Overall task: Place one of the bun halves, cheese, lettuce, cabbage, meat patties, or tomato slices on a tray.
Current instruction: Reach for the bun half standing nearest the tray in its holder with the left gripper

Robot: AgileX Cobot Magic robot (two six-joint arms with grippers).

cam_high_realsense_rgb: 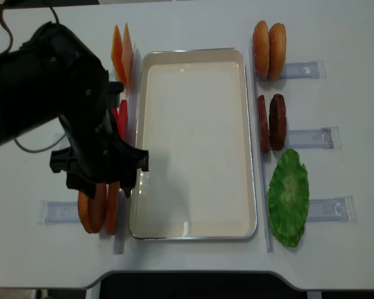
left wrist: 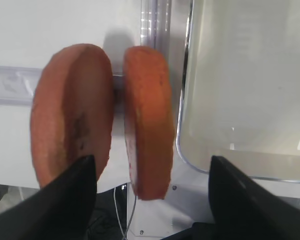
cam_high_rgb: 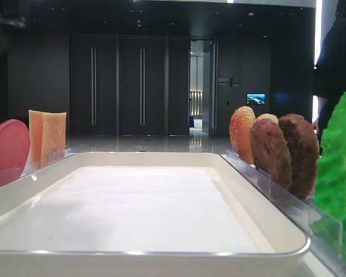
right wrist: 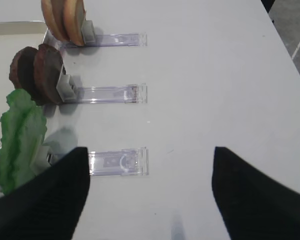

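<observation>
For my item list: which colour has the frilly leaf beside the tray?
Bright green lettuce; clearest in the realsense view.

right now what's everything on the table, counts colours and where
tray: one, white, centre of the table, nothing in it
cheese: two orange-yellow slices, upright, left of the tray at the far end
tomato slices: pinkish-red, left of the tray at the middle, mostly hidden from above by the arm; count unclear
orange discs: two, upright in a holder, left of the tray at the near end
bun halves: two, golden, right of the tray, far end
meat patties: two, dark brown, right of the tray, middle
lettuce: one green leaf, right of the tray, near end
clear holders: three seen right of the tray
left gripper: black, open, over the orange discs
right gripper: black, open, off to the near right
</observation>
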